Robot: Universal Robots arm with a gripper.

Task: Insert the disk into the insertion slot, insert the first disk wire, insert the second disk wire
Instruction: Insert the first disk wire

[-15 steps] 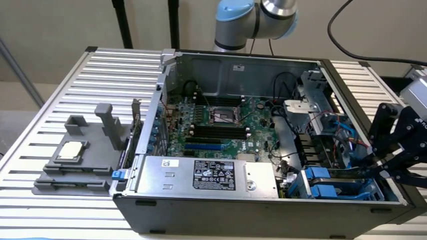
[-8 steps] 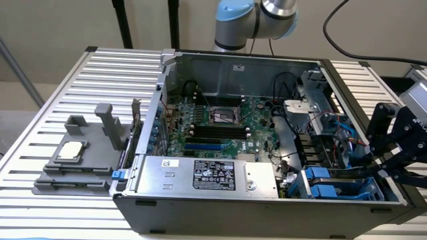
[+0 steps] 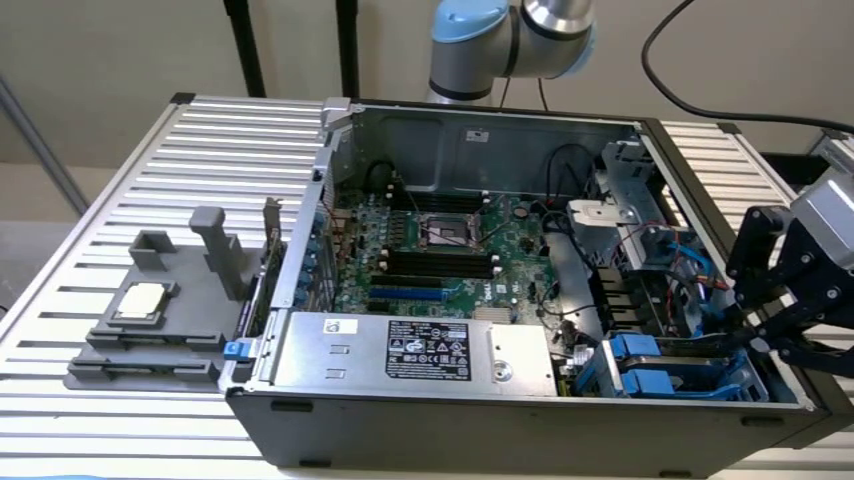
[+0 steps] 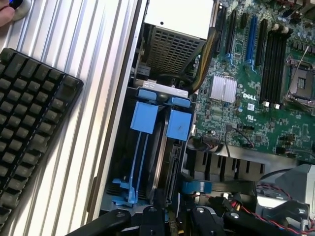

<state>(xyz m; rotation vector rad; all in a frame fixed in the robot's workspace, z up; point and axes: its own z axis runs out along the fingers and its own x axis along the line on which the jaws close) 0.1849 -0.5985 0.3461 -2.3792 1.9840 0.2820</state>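
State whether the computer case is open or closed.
Open. The computer case has no side panel on, so its motherboard and power supply lie exposed.

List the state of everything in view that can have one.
computer case, side panel off, interior exposed.
disk, inside the insertion slot, blue carrier tab showing.
gripper, down at the insertion slot, by the disk.
processor socket, bare, no cooler on it.
memory slots, empty.
keyboard, lying flat beside the computer case.
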